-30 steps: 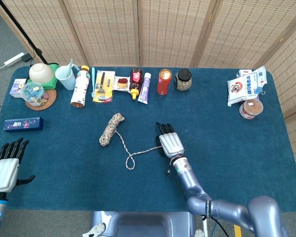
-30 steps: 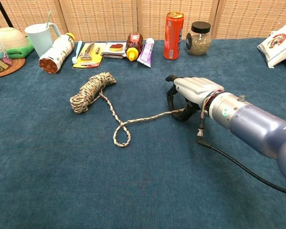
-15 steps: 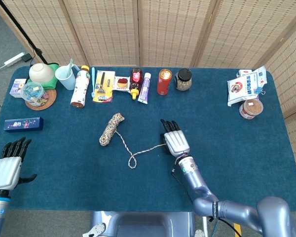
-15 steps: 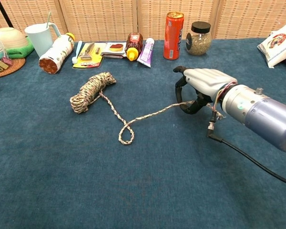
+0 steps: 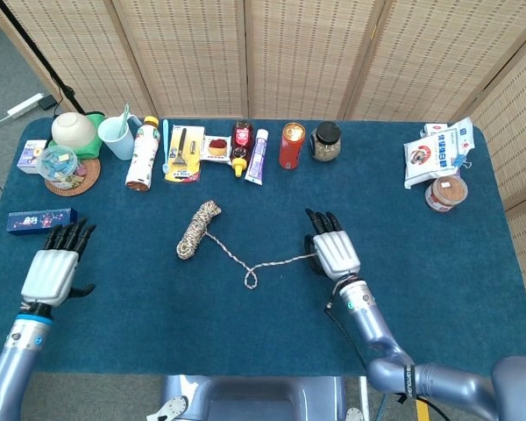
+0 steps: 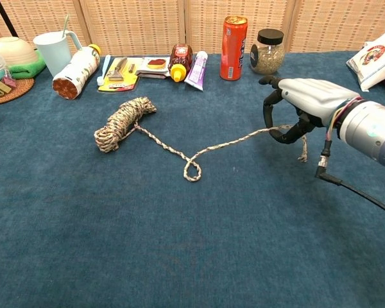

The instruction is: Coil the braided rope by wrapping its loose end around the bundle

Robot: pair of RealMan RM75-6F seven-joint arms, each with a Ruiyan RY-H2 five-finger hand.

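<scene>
The wrapping has not begun: the right robot hand (image 6: 299, 109) pinches the loose end (image 6: 269, 131) of the braided rope, whose bundle (image 6: 120, 123) lies mid-surface, while the left robot hand (image 5: 51, 267) hovers spread, holding nothing

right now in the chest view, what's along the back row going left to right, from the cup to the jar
cup → bottle lying on its side → yellow card pack → brown sauce bottle → white tube → orange can → jar
</scene>
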